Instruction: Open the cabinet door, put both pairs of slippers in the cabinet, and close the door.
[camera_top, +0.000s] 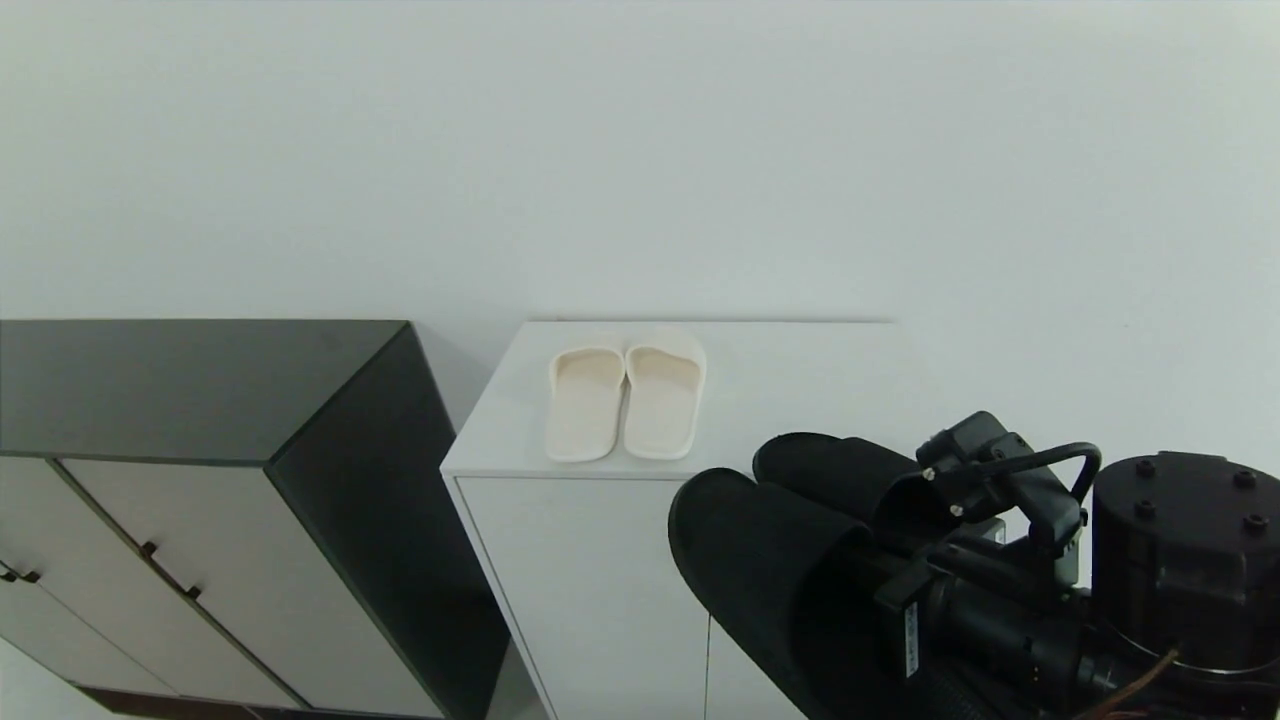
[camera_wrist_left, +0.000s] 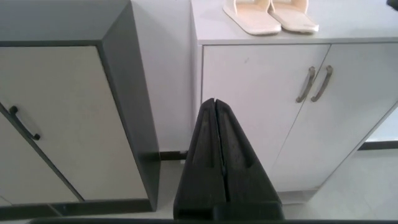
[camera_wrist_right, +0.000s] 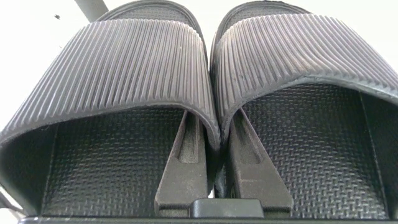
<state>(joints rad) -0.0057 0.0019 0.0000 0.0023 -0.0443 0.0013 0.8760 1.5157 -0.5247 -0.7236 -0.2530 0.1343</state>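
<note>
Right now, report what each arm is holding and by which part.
The right gripper holds the pair of black slippers by their touching inner strap edges, one jaw inside each slipper. The left gripper, jaws shut, holds nothing.

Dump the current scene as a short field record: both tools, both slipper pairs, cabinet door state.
left tool: shut, empty, facing the white cabinet front
right tool: shut on black slippers, one finger inside each, pinching the adjoining inner walls
white slippers: side by side on top of the white cabinet
doors: both closed, handles meeting at the centre
dark cabinet: beside the white cabinet, on the robot's left
progress: door not yet opened, neither pair stowed
</note>
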